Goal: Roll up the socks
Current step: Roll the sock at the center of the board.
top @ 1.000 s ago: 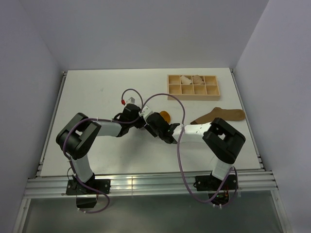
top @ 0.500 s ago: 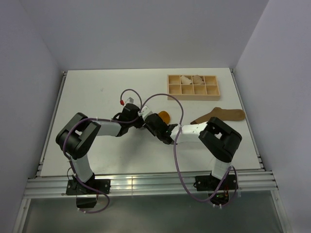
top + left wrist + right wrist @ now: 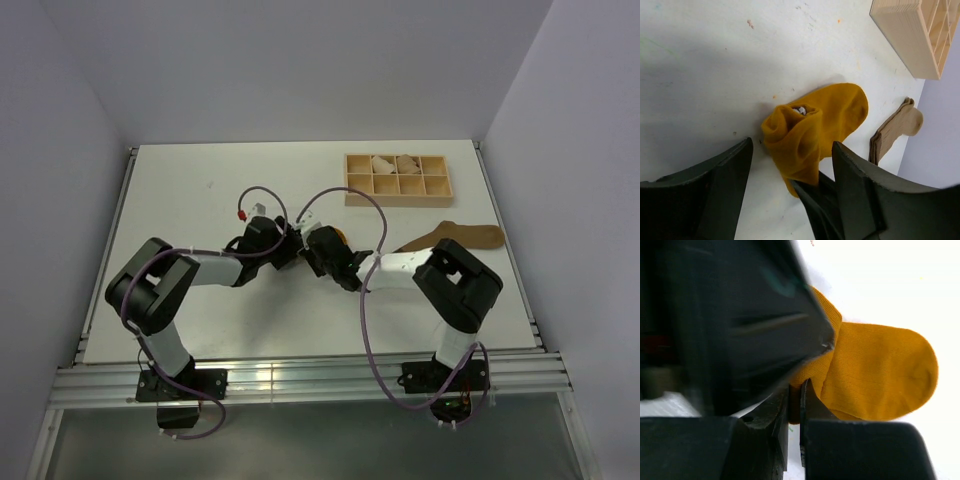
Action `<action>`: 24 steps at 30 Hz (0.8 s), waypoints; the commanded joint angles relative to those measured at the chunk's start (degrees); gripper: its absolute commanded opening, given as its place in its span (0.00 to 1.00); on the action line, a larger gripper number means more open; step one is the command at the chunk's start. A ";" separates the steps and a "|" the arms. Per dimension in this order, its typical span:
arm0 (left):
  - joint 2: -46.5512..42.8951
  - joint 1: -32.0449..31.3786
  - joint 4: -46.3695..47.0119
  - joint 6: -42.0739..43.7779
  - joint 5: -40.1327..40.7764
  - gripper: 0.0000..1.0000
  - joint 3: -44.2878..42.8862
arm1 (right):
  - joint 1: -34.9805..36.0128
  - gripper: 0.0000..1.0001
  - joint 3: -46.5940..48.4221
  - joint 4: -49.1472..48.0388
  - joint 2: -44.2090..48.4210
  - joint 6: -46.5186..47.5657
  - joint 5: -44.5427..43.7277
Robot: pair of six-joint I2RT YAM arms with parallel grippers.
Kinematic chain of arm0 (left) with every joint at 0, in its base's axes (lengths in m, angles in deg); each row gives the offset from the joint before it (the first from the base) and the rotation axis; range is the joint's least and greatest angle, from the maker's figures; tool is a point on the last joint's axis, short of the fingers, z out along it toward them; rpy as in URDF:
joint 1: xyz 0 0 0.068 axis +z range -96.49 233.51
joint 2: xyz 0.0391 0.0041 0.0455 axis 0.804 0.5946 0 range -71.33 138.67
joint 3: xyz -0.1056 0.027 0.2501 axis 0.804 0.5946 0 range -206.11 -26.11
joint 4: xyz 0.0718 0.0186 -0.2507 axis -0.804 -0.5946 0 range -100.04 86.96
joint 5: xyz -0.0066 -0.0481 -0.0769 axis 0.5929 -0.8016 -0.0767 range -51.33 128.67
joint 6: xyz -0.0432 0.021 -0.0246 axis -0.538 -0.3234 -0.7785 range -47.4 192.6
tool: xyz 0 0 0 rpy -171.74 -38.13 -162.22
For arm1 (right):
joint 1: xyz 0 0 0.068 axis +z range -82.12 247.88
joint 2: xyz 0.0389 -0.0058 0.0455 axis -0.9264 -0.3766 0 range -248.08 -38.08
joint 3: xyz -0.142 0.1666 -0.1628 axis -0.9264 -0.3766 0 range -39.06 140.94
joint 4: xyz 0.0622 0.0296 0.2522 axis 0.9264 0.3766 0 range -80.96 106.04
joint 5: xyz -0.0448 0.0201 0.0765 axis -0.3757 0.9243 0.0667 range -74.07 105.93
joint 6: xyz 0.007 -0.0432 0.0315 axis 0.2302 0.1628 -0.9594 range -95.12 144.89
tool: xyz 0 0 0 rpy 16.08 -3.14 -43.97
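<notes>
Worktop (image 3: 200, 200) had your mustard sock (image 3: 810, 130) bunched into a loose roll around the middle, with the tan sock (image 3: 450, 238) flat, well off to its right, near the wooden tray (image 3: 398, 201). Your left gripper (image 3: 792, 146) stood wide around the roll, and your right gripper (image 3: 795, 390) was pinched narrow on its edge.

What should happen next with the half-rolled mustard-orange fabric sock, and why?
Probably close the left gripper on the roll: it stands open astride the mustard-orange fabric sock, whose toe lies flat, while the right gripper pinches its edge.
</notes>
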 commanded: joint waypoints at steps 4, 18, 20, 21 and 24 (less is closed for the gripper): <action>-4.66 0.27 1.97 -2.25 0.29 0.74 4.11 | -7.10 0.00 -4.51 1.37 -0.50 -9.14 17.68; -4.14 0.88 6.99 -0.50 -1.46 0.73 4.03 | -23.54 0.00 -7.68 -6.87 -4.54 -22.14 46.95; -3.70 0.88 7.60 0.11 -2.25 0.72 3.42 | -25.47 0.00 -8.21 -8.21 -5.59 -23.56 49.08; -3.18 0.88 7.69 0.64 -2.52 0.72 3.15 | -25.91 0.00 -8.21 -8.47 -5.95 -24.43 50.40; -1.86 0.88 8.22 1.08 -3.48 0.70 2.27 | -27.15 0.00 -7.51 -8.30 -7.88 -25.49 52.86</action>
